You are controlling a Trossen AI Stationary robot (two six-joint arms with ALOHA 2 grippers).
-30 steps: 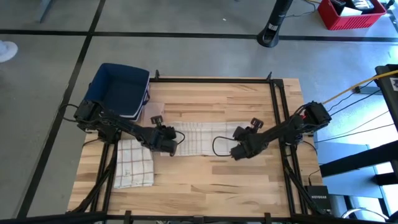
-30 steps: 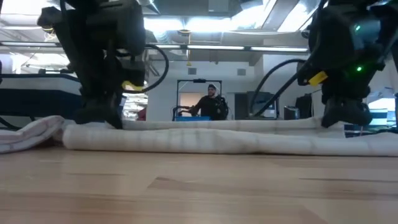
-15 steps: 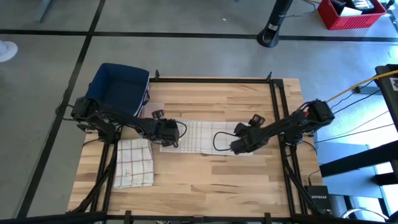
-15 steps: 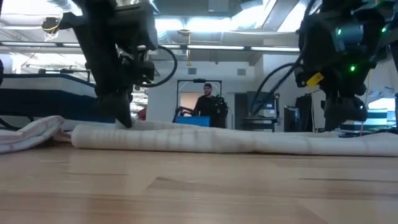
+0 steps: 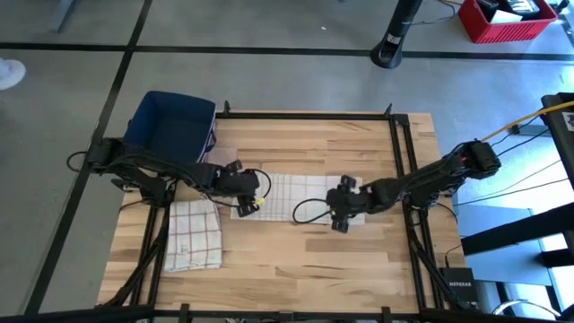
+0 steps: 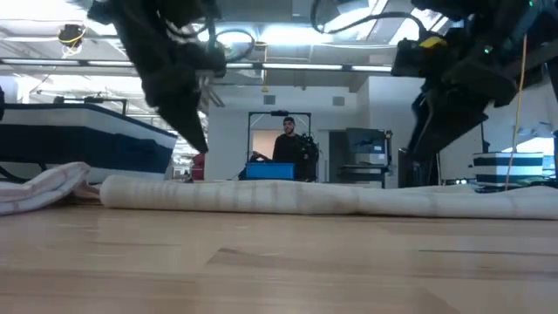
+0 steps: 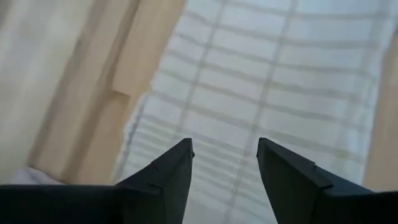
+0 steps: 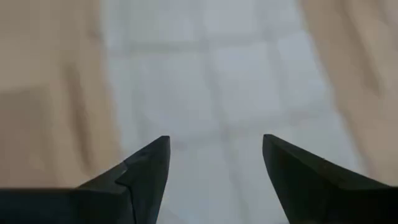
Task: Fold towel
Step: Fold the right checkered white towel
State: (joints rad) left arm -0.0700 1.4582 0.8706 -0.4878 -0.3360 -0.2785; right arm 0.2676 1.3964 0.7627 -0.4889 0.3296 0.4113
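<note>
from above, the checked towel [image 5: 291, 199] lies folded into a long strip across the middle of the wooden table [image 5: 305, 144], with the left gripper [image 5: 244, 203] over its left end and the right gripper [image 5: 338, 218] over its right end. both are released, fingers spread, nothing between them. the left wrist view shows it plainly: two dark fingers [image 7: 163, 177] parted, with only the towel's grid below them and bare wood off to the upper left. the right wrist view shows the same thing, fingers [image 8: 146, 168] wide apart over blurred checked cloth. the low view adds what the top camera can't: both grippers hang clear above the towel, which lies as a low roll across mid frame. it also shows a person [image 6: 292, 150] standing far back in the room. the high view shows a second folded towel [image 5: 193, 235] at lower left and a dark blue bin [image 5: 170, 126] at the table's upper left corner.
</note>
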